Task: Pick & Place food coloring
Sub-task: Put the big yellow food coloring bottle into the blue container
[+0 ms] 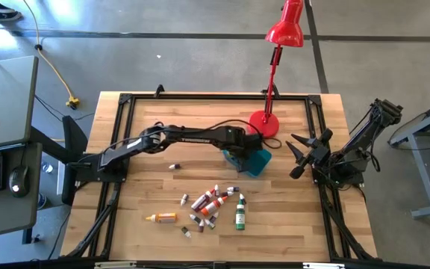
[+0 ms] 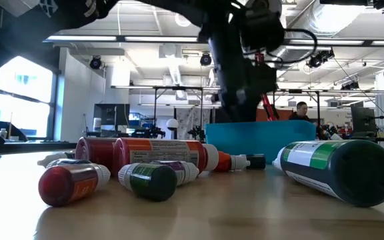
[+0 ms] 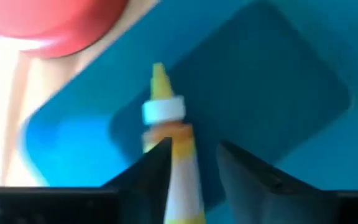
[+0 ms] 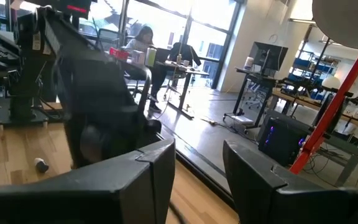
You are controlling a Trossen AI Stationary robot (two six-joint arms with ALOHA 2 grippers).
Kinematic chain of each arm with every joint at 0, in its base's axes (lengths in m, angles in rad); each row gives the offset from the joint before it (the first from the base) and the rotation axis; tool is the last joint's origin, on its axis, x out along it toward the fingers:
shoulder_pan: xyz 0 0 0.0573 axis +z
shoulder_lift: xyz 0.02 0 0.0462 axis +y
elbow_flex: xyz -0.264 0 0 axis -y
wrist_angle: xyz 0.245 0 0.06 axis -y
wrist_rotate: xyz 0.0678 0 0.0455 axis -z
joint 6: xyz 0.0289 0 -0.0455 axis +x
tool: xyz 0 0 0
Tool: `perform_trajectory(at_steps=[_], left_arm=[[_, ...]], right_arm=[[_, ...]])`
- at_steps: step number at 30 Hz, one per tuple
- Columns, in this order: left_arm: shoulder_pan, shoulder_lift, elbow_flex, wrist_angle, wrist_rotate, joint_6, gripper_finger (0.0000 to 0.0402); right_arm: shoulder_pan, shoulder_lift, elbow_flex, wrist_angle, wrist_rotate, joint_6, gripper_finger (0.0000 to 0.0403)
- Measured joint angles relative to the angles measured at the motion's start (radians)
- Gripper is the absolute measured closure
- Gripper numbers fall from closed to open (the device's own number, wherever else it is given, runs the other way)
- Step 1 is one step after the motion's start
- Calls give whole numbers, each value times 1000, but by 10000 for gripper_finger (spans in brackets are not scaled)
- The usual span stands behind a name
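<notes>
My left gripper [image 3: 194, 158] hangs over the teal tub [image 1: 258, 162], open, with an orange-yellow food coloring bottle [image 3: 169, 134] between its fingers, white collar and pointed tip forward. The tub's inside [image 3: 272, 81] fills the wrist view behind the bottle. Several more bottles [image 1: 211, 205] lie on their sides on the wood near the table's near edge: a large green one [image 1: 240, 213], an orange-yellow one [image 1: 161, 217] and a tiny one [image 1: 175, 166] apart from the rest. My right gripper [image 1: 302, 153] waits open at the table's right side. My left gripper has the orange-yellow bottle's body [image 3: 182, 171] lying along its fingers, against one finger [image 3: 151, 168]. Teal shows in a gap between the bottle and the other finger [image 3: 241, 171]. The bottle is inside the tub, tip pointing away from the wrist. Whether it is still gripped I cannot tell.
The red desk lamp's base [image 1: 264, 123] stands just beyond the tub, and its stem leans toward the far edge. In the low view the lying bottles [image 2: 145, 170] and the green bottle [image 2: 342, 167] crowd the near table. Bare wood lies at the table's left.
</notes>
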Motion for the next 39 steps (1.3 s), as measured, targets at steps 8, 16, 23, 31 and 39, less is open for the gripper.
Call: perform_trajectory(at_steps=[8, 16, 23, 31, 39], left_arm=[[0, 25, -1, 53, -91, 1, 190], [21, 24, -1, 51, -100, 2, 186], [48, 81, -5, 103, -66, 16, 186], [48, 96, -13, 122, -38, 22, 207], [46, 103, 23, 78, -46, -12, 305]], right_arm=[[0, 0, 0, -4, 0, 1, 274], [0, 0, 0, -11, 0, -3, 274], [0, 0, 0, -11, 0, -3, 274], [0, -1, 0, -15, 3, -4, 274], [0, 0, 0, -15, 3, -4, 274]])
